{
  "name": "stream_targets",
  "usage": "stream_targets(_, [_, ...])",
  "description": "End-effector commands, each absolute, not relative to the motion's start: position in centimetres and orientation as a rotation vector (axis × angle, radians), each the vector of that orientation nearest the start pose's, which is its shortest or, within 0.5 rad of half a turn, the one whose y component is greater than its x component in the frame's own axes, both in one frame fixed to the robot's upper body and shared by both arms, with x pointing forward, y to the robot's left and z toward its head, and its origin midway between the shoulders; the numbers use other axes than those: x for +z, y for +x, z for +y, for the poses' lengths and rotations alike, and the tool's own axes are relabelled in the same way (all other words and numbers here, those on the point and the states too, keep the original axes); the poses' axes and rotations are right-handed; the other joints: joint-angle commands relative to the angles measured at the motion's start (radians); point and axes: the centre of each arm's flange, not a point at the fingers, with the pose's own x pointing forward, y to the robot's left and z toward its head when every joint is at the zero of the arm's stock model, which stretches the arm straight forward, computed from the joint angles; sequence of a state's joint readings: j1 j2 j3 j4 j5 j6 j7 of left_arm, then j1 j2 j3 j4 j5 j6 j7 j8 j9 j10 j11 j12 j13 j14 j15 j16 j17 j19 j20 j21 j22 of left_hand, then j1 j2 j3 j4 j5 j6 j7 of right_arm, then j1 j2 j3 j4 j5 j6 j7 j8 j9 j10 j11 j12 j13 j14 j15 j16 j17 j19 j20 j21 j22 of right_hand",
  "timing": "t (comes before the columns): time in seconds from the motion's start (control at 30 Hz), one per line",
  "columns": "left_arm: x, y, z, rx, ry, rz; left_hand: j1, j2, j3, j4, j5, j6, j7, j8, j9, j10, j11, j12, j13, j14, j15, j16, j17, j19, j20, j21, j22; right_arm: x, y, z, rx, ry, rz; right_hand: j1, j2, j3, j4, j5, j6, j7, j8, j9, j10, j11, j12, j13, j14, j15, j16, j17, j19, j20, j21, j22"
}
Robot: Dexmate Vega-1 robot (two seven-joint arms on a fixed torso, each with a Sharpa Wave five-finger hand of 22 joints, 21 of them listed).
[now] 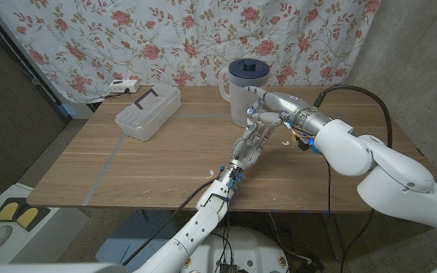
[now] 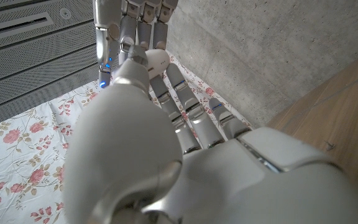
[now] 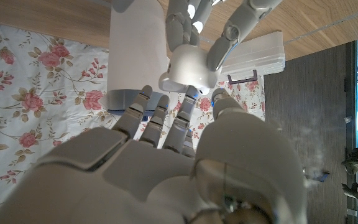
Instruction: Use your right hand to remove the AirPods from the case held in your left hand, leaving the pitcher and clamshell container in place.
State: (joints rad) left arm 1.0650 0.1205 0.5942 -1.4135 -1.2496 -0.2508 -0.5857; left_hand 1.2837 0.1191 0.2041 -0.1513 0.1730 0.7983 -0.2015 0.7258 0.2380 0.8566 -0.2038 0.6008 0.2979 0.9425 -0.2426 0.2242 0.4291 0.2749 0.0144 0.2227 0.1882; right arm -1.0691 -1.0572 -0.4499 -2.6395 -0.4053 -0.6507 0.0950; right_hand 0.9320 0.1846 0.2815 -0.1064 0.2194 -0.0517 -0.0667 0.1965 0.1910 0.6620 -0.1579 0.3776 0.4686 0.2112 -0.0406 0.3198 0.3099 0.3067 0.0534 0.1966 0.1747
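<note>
Above table centre, left hand (image 1: 253,139) gripping case (image 3: 188,70), right hand (image 1: 266,115) fingertips touching it.

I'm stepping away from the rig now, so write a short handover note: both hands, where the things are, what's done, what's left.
Left hand: raised over the table's middle, holding the white AirPods case in its fingertips.
Right hand: reaching in from the right, fingertips at the case; whether it grips anything cannot be told.
Pitcher, white with a dark blue lid, stands at the back of the wooden table, just behind the hands.
Clear clamshell container sits back left, untouched.
Done: case lifted and presented, right hand brought to it.
Left: pull the AirPods out; no earbud is visibly out yet. Keep clear of the pitcher.
</note>
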Motion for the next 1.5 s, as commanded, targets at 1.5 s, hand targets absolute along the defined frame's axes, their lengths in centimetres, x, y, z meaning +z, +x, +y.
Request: stream_targets(1.5, [-13.3, 54.1, 0.8, -1.06, -0.937, -0.46, -0.003, 0.04, 0.017, 0.008, 0.005, 0.033, 0.032, 0.001, 0.001, 0.004, 0.0, -0.002, 0.34, -0.005, 0.002, 0.007, 0.005, -0.002, 0.0, 0.002, 0.005, 3.2, 38.7, -15.3, 0.057, -1.265, -0.777, 0.154, -0.005, 0.033, -0.053, -0.021, 0.109, -0.049, 0.012, 0.005, 0.004, -0.047, 0.253, 0.269, 0.108, -0.149, 0.08, 0.108, 0.052, -0.051, 0.021, 0.005])
